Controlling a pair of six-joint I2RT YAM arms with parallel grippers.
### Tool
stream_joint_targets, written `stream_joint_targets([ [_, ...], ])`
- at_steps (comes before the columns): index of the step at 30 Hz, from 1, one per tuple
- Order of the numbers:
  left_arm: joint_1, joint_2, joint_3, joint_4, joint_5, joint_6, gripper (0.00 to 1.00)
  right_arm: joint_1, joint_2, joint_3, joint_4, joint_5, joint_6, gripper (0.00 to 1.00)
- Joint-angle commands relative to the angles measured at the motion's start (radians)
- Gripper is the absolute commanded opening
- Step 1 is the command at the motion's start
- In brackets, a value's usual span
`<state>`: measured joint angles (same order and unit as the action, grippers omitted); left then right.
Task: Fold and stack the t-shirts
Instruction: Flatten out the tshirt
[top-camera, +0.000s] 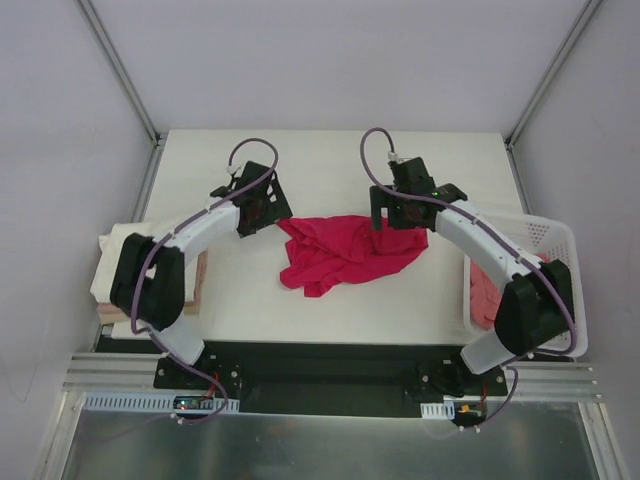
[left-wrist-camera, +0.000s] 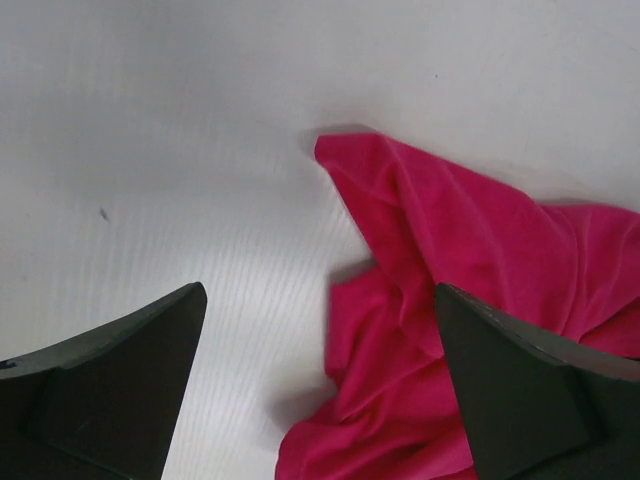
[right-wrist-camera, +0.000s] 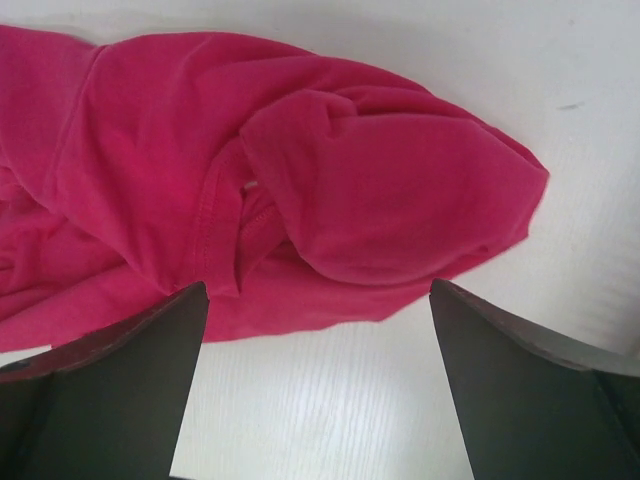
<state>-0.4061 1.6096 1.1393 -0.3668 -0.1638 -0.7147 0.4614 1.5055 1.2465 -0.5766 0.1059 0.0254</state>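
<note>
A crimson-pink t-shirt (top-camera: 345, 255) lies crumpled in the middle of the white table. My left gripper (top-camera: 262, 205) is open and empty just left of the shirt's upper left corner; in the left wrist view the shirt (left-wrist-camera: 470, 300) lies between and beyond the black fingers (left-wrist-camera: 120, 380). My right gripper (top-camera: 400, 212) is open and empty over the shirt's upper right edge; in the right wrist view a rounded fold of the shirt (right-wrist-camera: 330, 190) lies just beyond the fingers (right-wrist-camera: 520, 390). A cream-white shirt (top-camera: 112, 262) lies at the left edge. A salmon-pink shirt (top-camera: 486, 293) lies in the basket.
A white plastic mesh basket (top-camera: 545, 238) stands at the right table edge. A folded tan-brown shirt lies under the cream-white shirt at the left. Grey walls and metal posts close in the table behind and at both sides.
</note>
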Motion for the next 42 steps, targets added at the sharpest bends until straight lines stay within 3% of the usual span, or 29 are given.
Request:
stream_joint_targets([
  [1, 0.021, 0.156, 0.161, 0.011, 0.136, 0.044, 0.96, 0.062, 0.138, 0.123, 0.024, 0.1, -0.005, 0.97],
  [6, 0.023, 0.36, 0.304, 0.009, 0.185, 0.043, 0.89, 0.129, 0.266, 0.2, 0.069, 0.215, -0.001, 0.98],
  [10, 0.023, 0.434, 0.338, 0.002, 0.201, 0.038, 0.72, 0.131, 0.364, 0.267, 0.044, 0.284, 0.015, 0.96],
  [11, 0.023, 0.438, 0.336, 0.002, 0.195, 0.035, 0.54, 0.132, 0.375, 0.271, 0.043, 0.299, 0.016, 0.94],
  [13, 0.023, 0.429, 0.323, -0.003, 0.172, 0.037, 0.3, 0.132, 0.395, 0.272, 0.037, 0.304, 0.018, 0.89],
  [14, 0.023, 0.423, 0.317, -0.003, 0.168, 0.04, 0.08, 0.131, 0.398, 0.271, 0.035, 0.298, 0.019, 0.88],
  [15, 0.023, 0.414, 0.304, -0.004, 0.141, 0.041, 0.0, 0.131, 0.401, 0.268, 0.037, 0.295, 0.022, 0.85],
  [18, 0.023, 0.368, 0.274, -0.004, 0.112, 0.044, 0.0, 0.131, 0.412, 0.254, 0.043, 0.281, 0.028, 0.73],
  [21, 0.023, 0.311, 0.244, -0.004, 0.107, 0.054, 0.0, 0.131, 0.417, 0.254, 0.046, 0.278, 0.039, 0.53],
  [22, 0.023, 0.279, 0.234, -0.006, 0.103, 0.054, 0.0, 0.131, 0.412, 0.249, 0.044, 0.285, 0.047, 0.36],
  [27, 0.023, 0.158, 0.159, -0.004, 0.083, 0.066, 0.0, 0.131, 0.334, 0.216, 0.032, 0.365, 0.059, 0.01],
  [32, 0.021, -0.028, 0.082, -0.004, 0.089, 0.084, 0.0, 0.131, 0.205, 0.163, 0.031, 0.411, 0.024, 0.0],
  [36, 0.021, -0.224, 0.022, -0.004, 0.076, 0.095, 0.0, 0.132, -0.052, 0.096, 0.035, 0.391, -0.018, 0.01],
  [42, 0.02, -0.684, -0.013, -0.004, 0.067, 0.109, 0.0, 0.131, -0.457, 0.082, 0.027, 0.287, -0.08, 0.0],
])
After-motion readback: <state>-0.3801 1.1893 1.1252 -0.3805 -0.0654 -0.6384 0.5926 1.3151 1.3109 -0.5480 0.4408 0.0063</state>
